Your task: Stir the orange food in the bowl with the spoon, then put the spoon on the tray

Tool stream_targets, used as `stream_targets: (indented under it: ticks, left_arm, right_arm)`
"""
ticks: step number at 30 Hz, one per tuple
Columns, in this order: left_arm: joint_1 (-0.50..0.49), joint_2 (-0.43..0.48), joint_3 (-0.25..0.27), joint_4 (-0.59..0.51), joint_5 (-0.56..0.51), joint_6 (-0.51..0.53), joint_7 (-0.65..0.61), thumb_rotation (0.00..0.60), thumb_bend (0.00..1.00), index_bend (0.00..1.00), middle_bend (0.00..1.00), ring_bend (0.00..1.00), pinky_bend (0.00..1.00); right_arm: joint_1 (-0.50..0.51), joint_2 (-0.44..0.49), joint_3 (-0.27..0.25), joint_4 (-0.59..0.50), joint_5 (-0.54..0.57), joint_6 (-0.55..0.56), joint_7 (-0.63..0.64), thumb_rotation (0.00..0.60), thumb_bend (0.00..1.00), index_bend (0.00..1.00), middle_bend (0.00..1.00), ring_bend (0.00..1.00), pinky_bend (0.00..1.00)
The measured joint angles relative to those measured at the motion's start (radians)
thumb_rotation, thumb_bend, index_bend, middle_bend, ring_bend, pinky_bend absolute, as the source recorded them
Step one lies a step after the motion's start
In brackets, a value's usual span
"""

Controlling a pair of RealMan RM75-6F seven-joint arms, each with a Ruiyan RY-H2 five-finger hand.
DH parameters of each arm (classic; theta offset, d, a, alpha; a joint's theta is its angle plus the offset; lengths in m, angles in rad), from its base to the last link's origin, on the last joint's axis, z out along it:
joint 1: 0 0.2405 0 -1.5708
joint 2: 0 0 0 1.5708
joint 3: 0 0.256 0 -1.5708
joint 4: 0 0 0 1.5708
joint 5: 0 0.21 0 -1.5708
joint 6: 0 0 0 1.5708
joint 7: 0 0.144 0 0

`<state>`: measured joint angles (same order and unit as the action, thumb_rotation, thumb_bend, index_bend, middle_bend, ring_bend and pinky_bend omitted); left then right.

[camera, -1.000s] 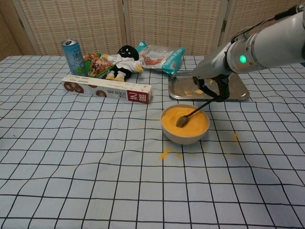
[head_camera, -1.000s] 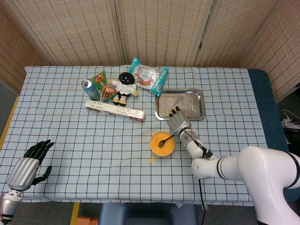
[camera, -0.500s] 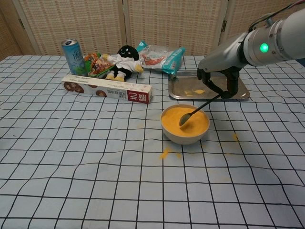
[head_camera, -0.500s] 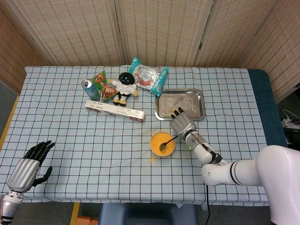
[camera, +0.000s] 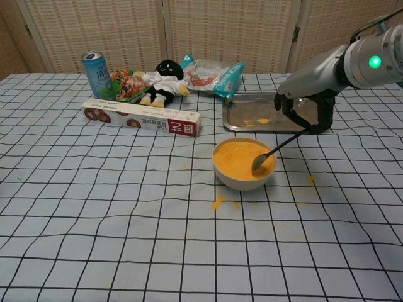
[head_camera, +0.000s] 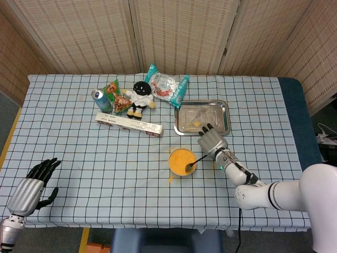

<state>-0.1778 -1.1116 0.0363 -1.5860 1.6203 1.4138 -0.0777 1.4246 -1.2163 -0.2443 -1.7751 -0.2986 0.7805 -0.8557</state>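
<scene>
A white bowl (camera: 243,178) of orange food (head_camera: 180,158) stands mid-table. My right hand (camera: 306,112) (head_camera: 212,141) hovers to the bowl's right and grips the handle of a metal spoon (camera: 276,150) (head_camera: 195,161). The spoon's head dips into the food at the bowl's right side. Behind the bowl lies a steel tray (camera: 241,121) (head_camera: 182,116) with a small orange smear on it. My left hand (head_camera: 30,188) rests open near the table's front left corner, holding nothing; the chest view does not show it.
A long foil box (camera: 141,117), a drink can (camera: 96,73), a black-and-white plush doll (camera: 162,80) and snack bags (camera: 211,73) line the back. Orange spills (camera: 218,202) mark the checked cloth in front of the bowl and to its right (camera: 310,180).
My right hand has drawn to the right, pulling the spoon's head from the bowl's middle to its right side. The left hand has stayed put.
</scene>
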Motion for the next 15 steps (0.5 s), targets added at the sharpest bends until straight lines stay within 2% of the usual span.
stream_targets:
  ticks: [15]
  left_arm:
    - [-0.004,0.002,0.001,0.003,0.000,-0.007,-0.010,0.600,0.47,0.00,0.00,0.00,0.11]
  right_arm:
    - [0.066,-0.111,-0.010,0.075,0.102,0.020,-0.094,0.600,0.87,0.98,0.11,0.00,0.00]
